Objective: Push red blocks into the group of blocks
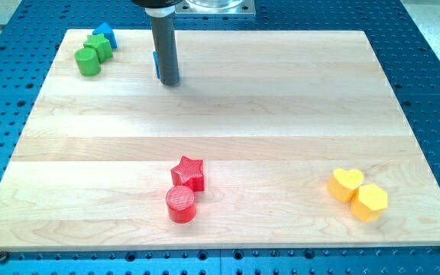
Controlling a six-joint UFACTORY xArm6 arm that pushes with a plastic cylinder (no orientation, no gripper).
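A red star block point(189, 173) and a red cylinder point(180, 205) sit touching near the view's bottom, left of centre. A green cylinder point(88, 61), a green block point(99, 46) and a blue block point(105, 33) cluster at the view's top left. My tip point(169, 82) rests on the board near the top, far above the red blocks and right of the green-blue cluster. A small blue block point(156, 64) shows as a sliver behind the rod's left side, mostly hidden.
A yellow heart point(346, 184) and a yellow hexagon point(370, 202) sit touching at the view's bottom right. The wooden board point(281, 114) lies on a blue perforated table point(434, 92).
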